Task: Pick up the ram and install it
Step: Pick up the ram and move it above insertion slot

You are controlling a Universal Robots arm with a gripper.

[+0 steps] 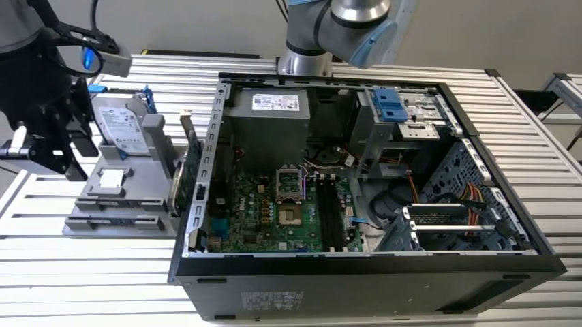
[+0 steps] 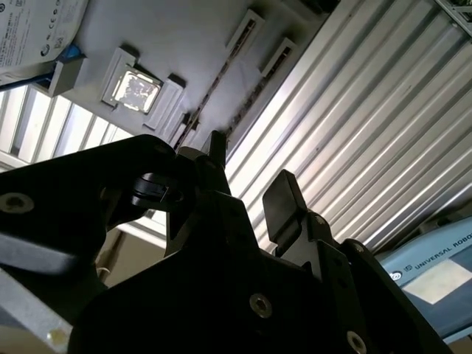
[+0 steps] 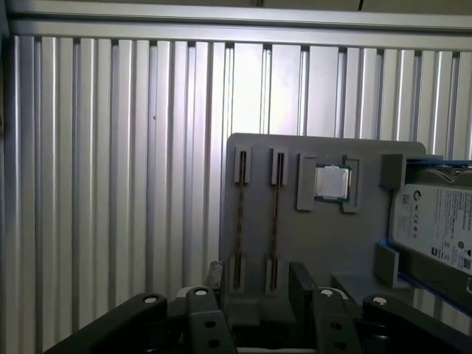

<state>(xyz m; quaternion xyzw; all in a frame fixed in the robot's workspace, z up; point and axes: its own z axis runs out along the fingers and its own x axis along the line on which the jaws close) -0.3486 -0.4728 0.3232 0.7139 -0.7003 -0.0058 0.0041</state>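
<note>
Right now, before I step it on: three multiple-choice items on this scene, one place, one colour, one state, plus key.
1. The ram sits: A in the gripper; B on edge in the grey tray; C under the hard drive.
2. The hard drive's side rails are: A red; B blue; C yellow.
3. The gripper is: A open, empty; B shut on the ram; C shut on the hard drive.
Key: 1 B, thin sticks stand in tray slots in the first wrist view; 2 B, blue edges flank the drive; 3 A, fingers apart, nothing between.
</note>
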